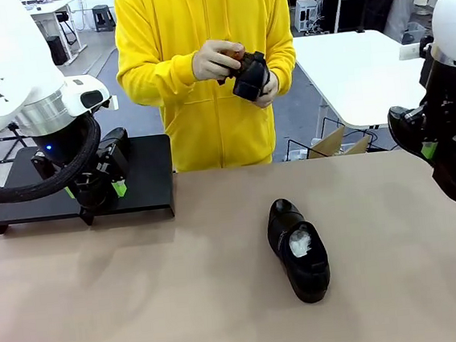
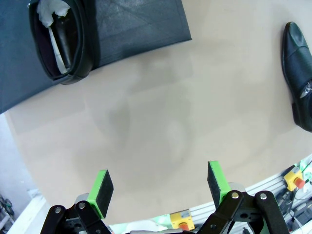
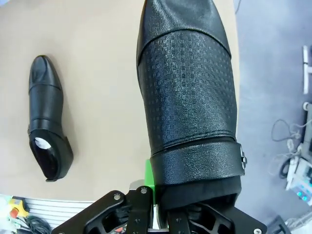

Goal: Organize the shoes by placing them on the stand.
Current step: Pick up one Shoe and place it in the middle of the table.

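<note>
The left gripper [image 2: 160, 187] hangs with jaws wide and empty. Just ahead of them is bare table [image 2: 161, 122]. Beyond it is the stand [image 2: 141, 24], where the placed shoe [image 2: 61, 41] lies up and to the left of the jaws, paper showing inside. The right gripper [image 3: 156, 202] is clamped on the heel end of the held shoe [image 3: 190, 97], which runs straight out from the jaws, toe away, over the table's edge. Well off to the left of those jaws the table shoe [image 3: 46, 122] lies flat. Farthest off, a person's hand [image 1: 216, 60] holds a small black device at the far side. By my reckoning one shoe is placed and two are left: one gripped, one lying loose. The left wrist view gives the placed shoe, whereas from the front the left arm stands before that spot. The front view adds the person, and the right wrist view makes the grip plain.
</note>
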`<state>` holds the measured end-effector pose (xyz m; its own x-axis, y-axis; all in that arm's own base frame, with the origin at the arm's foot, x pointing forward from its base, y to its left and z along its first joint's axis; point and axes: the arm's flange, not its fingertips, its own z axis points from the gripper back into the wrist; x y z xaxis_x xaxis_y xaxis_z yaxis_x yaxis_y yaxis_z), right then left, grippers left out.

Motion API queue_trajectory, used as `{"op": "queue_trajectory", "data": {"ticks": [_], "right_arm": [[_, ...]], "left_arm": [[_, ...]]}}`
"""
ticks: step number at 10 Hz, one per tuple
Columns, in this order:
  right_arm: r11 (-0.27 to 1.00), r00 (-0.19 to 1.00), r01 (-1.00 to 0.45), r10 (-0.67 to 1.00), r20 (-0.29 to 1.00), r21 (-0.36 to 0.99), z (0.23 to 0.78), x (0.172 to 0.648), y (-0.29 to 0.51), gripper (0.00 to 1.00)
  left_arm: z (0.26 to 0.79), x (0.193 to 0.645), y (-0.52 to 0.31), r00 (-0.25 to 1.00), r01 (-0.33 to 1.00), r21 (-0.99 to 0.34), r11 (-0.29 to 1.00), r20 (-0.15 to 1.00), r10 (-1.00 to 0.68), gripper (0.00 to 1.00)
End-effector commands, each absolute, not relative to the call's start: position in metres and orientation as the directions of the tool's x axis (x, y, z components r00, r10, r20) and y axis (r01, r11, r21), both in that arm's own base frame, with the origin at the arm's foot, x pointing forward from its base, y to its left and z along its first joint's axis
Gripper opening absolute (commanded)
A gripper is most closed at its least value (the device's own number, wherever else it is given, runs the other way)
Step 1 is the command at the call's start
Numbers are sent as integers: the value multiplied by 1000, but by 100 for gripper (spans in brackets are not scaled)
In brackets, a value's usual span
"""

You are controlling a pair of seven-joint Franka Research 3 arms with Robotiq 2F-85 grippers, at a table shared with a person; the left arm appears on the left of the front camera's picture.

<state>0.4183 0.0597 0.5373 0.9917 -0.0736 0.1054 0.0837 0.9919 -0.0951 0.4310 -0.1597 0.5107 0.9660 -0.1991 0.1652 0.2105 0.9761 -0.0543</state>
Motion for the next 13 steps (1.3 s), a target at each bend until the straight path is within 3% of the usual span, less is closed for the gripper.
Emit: {"op": "queue_trajectory", "data": {"ticks": [1,3,6,7,11,13], "right_arm": [[977,977,194,-184,111,-93,552,408,88,0],[986,982,157,-162,98,63,581,387,156,0],[958,962,229,-250,110,173,594,343,257,0],[967,967,194,-217,136,168,577,333,298,0],[994,995,90,-92,40,65,478,348,377,0],[997,997,73,-74,4,34,450,362,402,0]], "left_arm": [[511,428,-158,966,209,-58,976,170,-196,100],[511,428,-158,966,209,-58,976,170,-196,100],[511,431,-160,966,211,-54,976,165,-199,100],[513,426,-140,975,153,-77,985,176,-138,100],[520,414,-108,978,25,-111,994,210,-1,100],[519,426,-114,980,90,-79,993,185,-74,100]]}}
